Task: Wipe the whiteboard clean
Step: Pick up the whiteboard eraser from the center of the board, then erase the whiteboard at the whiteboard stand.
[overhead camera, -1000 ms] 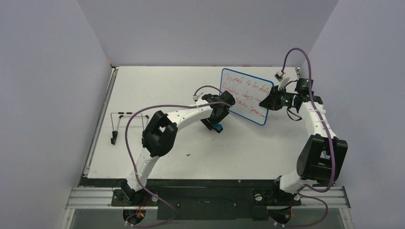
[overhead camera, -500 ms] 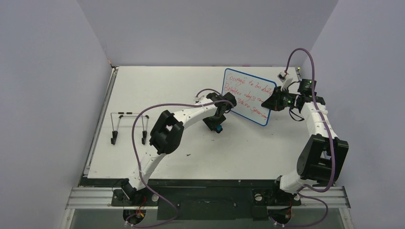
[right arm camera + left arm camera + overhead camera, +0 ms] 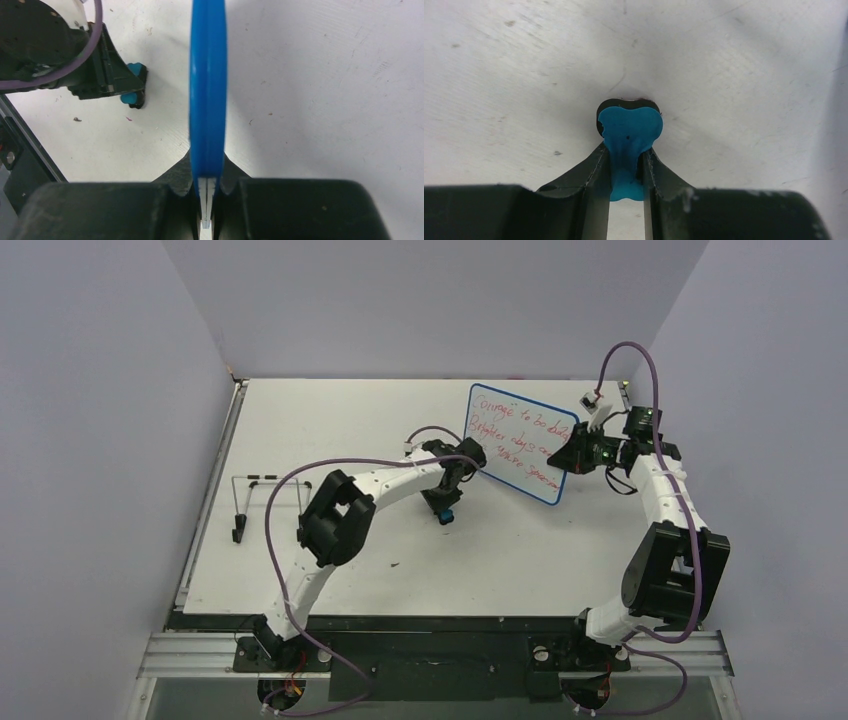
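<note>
Your L gripper (image 3: 625,151) has just gone from wide open to pinching the eraser (image 3: 629,127) at its waist, on the table (image 3: 330,420). R gripper (image 3: 207,155) clamps the whiteboard (image 3: 520,445) by its rim, tilted up at back right, red writing untouched. Wiping can prob. start.

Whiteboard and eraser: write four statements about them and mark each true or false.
1. The whiteboard carries red handwriting. True.
2. The right tool clamps the whiteboard by its blue rim. True.
3. The left tool is empty. False: its fingers pinch the waist of the blue eraser.
4. The eraser is pressed against the whiteboard. False: it is down at the table, apart from the board.
</note>
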Tool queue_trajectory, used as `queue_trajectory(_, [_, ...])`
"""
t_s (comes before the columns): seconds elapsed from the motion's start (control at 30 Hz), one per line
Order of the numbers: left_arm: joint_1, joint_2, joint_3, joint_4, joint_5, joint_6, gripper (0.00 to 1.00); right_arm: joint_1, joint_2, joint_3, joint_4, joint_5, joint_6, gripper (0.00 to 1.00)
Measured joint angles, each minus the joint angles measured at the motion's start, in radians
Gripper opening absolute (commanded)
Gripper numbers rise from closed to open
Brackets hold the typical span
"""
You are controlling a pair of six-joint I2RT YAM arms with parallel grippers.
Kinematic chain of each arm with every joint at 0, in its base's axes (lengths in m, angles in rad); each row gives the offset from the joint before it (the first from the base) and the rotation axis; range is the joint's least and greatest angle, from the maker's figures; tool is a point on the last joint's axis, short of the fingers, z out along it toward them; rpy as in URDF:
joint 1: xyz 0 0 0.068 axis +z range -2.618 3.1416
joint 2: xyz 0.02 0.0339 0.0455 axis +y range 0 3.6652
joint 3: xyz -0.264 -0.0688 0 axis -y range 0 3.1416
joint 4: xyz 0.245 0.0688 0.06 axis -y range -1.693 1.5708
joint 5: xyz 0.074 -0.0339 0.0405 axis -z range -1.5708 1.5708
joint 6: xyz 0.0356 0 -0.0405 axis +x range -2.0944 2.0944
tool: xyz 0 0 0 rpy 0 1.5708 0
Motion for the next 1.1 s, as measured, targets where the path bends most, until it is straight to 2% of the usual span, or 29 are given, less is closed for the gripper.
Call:
queue_trajectory(0.1, [0.0, -0.109, -0.16, 0.1, -0.021, 0.132, 0.0, 0.012, 0.0, 0.0, -0.029, 0.003, -0.045, 0.0])
queue_trajectory(0.17, [-0.002, -0.254, -0.349, 0.215, -0.023, 0.274, 0.0, 0.036, 0.0, 0.0, -0.067, 0.007, -0.089, 0.0])
queue_trajectory(0.27, [0.002, -0.583, -0.682, 0.417, 0.018, 0.504, 0.0, 0.079, 0.003, 0.0, -0.13, 0.008, -0.15, 0.0])
queue_trajectory(0.4, [0.05, -1.049, -1.052, 0.675, 0.121, 0.727, 0.0, 0.156, 0.042, 0.015, -0.236, -0.025, -0.256, 0.0])
queue_trajectory(0.53, [0.122, -1.318, -1.307, 0.882, 0.166, 0.856, 0.0, 0.247, 0.079, 0.04, -0.327, -0.068, -0.344, 0.0])
queue_trajectory(0.73, [0.128, -1.468, -1.563, 1.143, 0.125, 0.973, 0.0, 0.346, 0.103, 0.049, -0.442, -0.102, -0.417, 0.0])
queue_trajectory(0.97, [0.137, -1.445, -1.603, 1.445, 0.085, 1.026, 0.0, 0.364, 0.102, 0.049, -0.484, -0.105, -0.427, 0.0])
queue_trajectory(1.1, [0.139, -1.423, -1.617, 1.541, 0.086, 1.027, 0.0, 0.365, 0.102, 0.049, -0.463, -0.101, -0.384, 0.0])
